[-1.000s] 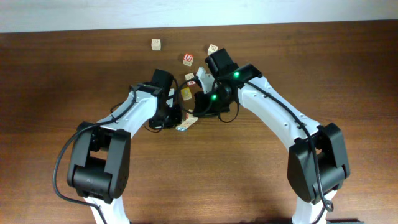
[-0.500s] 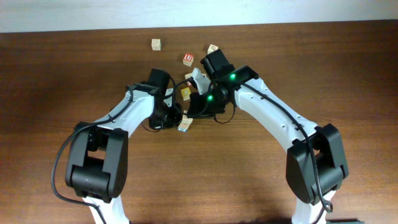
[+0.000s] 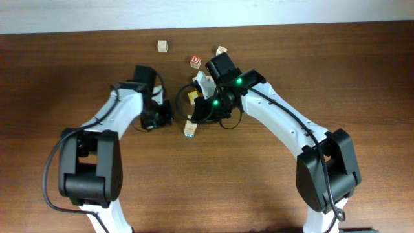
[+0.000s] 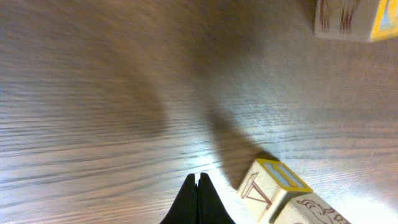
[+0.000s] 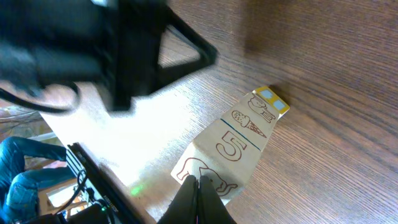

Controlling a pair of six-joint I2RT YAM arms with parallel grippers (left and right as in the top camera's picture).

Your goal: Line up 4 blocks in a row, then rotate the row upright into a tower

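Firstly, overhead view: brown wooden table (image 3: 77, 65). The left gripper (image 3: 162, 119) sits low over bare wood, well apart from any block. The right gripper (image 3: 196, 117) is just beside the standing stack of blocks at the table's centre. That stack has the "5" block (image 3: 190, 123) high up, with the blue-faced block (image 3: 189, 134) at the bottom. Toward the far edge lie two more pale blocks, one on the left (image 3: 162, 46) and one on the right (image 3: 221, 50). The red "U" cube (image 3: 195, 61) lies between them, and the yellow-faced cube (image 3: 193, 96) is nearer the right arm.

Left wrist view: the left gripper (image 4: 198, 186) has its fingertips pressed together, gripping nothing, above bare wood. The blue-faced block (image 4: 273, 190) lies just to its right and shows a yellow-framed top and a sailboat drawing. A cut-off cube (image 4: 351, 18) sits at the upper corner.

Right wrist view: the right gripper (image 5: 198, 186) also has its tips closed together, at the near edge of the "5" block (image 5: 227, 152); contact cannot be told. The ice-cream block sits between the "5" block and the blue-faced block.
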